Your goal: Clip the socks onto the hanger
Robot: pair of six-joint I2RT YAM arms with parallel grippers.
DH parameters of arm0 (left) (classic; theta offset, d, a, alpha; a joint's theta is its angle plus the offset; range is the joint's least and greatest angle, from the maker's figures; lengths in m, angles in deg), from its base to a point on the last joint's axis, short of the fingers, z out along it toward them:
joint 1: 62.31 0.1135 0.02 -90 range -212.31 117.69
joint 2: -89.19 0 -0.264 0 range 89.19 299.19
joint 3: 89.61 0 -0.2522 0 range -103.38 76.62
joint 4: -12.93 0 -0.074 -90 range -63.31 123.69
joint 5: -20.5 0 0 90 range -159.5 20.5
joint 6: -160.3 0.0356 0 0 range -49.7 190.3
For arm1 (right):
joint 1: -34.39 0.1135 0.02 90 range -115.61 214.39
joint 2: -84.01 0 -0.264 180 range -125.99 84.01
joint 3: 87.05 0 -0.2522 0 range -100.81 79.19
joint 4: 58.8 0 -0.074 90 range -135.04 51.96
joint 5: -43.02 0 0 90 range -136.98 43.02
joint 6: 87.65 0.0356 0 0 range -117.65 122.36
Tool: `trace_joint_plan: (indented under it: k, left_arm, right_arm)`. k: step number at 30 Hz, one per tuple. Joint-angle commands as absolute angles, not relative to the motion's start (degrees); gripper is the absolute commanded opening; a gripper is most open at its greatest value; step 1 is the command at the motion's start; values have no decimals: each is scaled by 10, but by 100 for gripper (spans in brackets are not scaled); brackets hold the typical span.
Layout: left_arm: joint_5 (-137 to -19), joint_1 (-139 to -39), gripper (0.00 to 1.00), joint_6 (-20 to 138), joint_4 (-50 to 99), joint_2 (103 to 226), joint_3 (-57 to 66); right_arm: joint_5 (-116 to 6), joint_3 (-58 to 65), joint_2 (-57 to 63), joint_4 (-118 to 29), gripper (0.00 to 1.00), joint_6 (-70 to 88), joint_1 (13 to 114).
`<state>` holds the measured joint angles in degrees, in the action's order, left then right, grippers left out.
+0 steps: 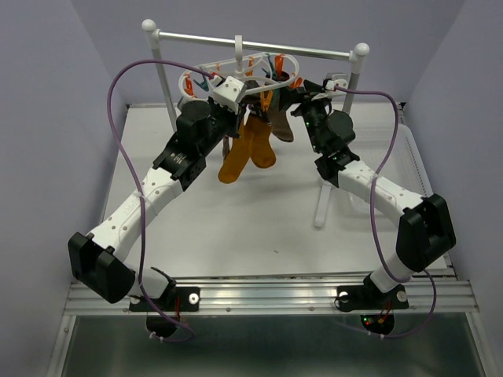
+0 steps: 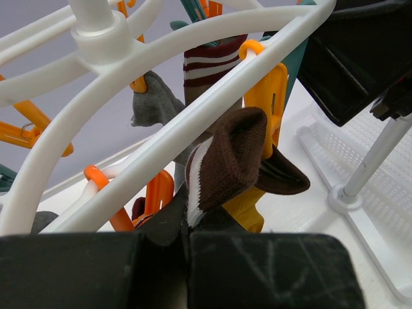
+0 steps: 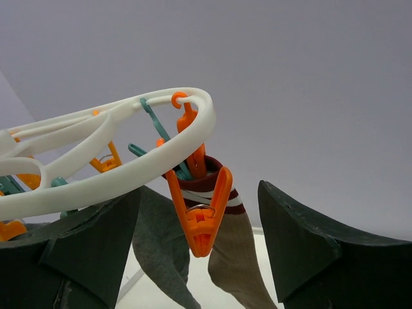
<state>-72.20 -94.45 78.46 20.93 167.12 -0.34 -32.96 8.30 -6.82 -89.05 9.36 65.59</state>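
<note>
Though its lower end is hidden, brown sock clenched in left jaws | right jaws released, flanking orange clip.

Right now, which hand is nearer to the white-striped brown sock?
Left. The left hand is shut on the brown sock; the right hand stands open, apart, facing an orange clip.

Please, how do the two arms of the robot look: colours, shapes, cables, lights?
The left arm and right arm have white links and bulky black joints. A thin purple cable loops along each. The fingers are black wedges; small lights glow at the bases.
</note>
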Motion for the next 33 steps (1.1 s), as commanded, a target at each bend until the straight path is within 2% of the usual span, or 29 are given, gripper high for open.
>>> trace_joint_plan:
  k: [1,6,19,25,33]
  left_arm:
    - [-718,-941,0,797,169,1660,-28]
    - [-711,-940,0,797,167,1655,-19]
    - [-706,-936,0,795,163,1644,-10]
    - [-705,-935,0,796,164,1640,-6]
    - [-706,-934,0,798,163,1636,-2]
  right_arm:
    - [-323,58,-55,-928,77,78,660]
    - [-334,56,-59,-933,75,71,660]
    - [-339,62,-51,-936,63,65,660]
    - [-345,62,-47,-932,48,69,660]
    - [-353,58,-43,-925,35,72,660]
